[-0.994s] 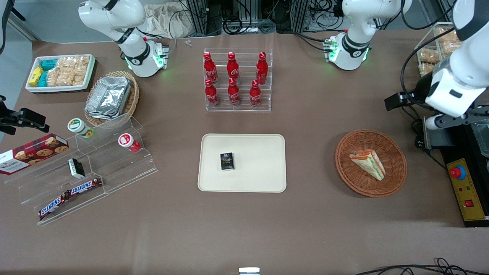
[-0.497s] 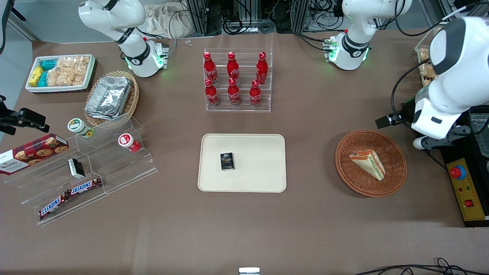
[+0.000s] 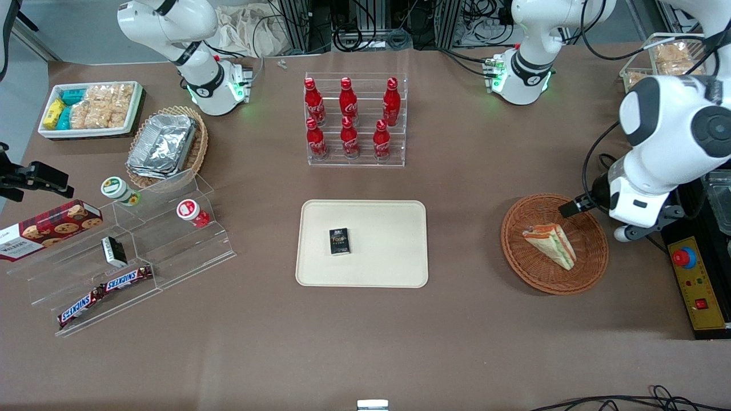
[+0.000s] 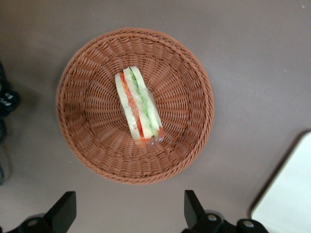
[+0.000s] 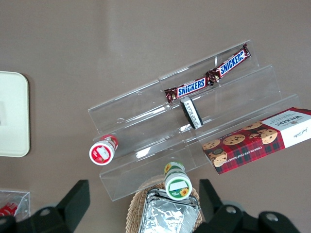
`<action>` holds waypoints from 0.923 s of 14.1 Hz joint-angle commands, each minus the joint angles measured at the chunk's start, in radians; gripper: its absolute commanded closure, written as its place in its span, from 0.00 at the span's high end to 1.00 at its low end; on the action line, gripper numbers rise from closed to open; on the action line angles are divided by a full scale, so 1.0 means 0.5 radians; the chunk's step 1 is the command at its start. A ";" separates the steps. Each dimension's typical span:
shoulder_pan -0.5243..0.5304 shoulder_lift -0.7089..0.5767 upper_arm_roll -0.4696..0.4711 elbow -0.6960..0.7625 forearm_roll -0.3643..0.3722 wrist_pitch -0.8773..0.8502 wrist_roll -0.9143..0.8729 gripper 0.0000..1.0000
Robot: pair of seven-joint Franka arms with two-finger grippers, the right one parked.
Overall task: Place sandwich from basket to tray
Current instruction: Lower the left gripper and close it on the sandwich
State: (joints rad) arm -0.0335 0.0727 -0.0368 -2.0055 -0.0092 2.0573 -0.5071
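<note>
The sandwich [image 3: 551, 244] is a wrapped wedge with orange, red and green layers, lying in the round reddish-brown basket [image 3: 528, 271]. The left wrist view shows the sandwich [image 4: 139, 107] lying near the middle of the basket [image 4: 187, 145]. My left gripper [image 3: 627, 229] hangs high over the basket's rim at the working arm's end of the table. It is open and empty [image 4: 127, 213], both fingers [image 4: 63, 213] wide apart, off the basket. The cream-beige tray [image 3: 371, 268] lies mid-table, toward the parked arm's end from the basket; its corner shows in the left wrist view [image 4: 291, 194].
A small black box [image 3: 339, 241] lies on the tray. A yellow control box with a red button [image 3: 694, 279] stands beside the basket at the table's edge. A clear rack of red cola bottles [image 3: 354, 120] stands farther from the camera than the tray.
My left arm has swung in from the table's edge toward the basket, and the gripper now hangs by its rim. The sandwich, basket and tray have not moved.
</note>
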 commanded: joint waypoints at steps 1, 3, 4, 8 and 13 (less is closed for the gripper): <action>0.003 0.075 -0.006 -0.079 0.025 0.174 -0.166 1.00; -0.001 0.170 -0.003 -0.079 0.025 0.269 -0.261 1.00; -0.001 0.216 -0.003 -0.079 0.025 0.309 -0.320 1.00; -0.001 0.361 -0.003 -0.082 0.028 0.423 -0.486 1.00; -0.001 0.502 0.006 -0.094 0.031 0.570 -0.581 1.00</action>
State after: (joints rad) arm -0.0338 0.3050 -0.0361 -2.0438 -0.0092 2.3020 -0.7613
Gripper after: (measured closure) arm 0.000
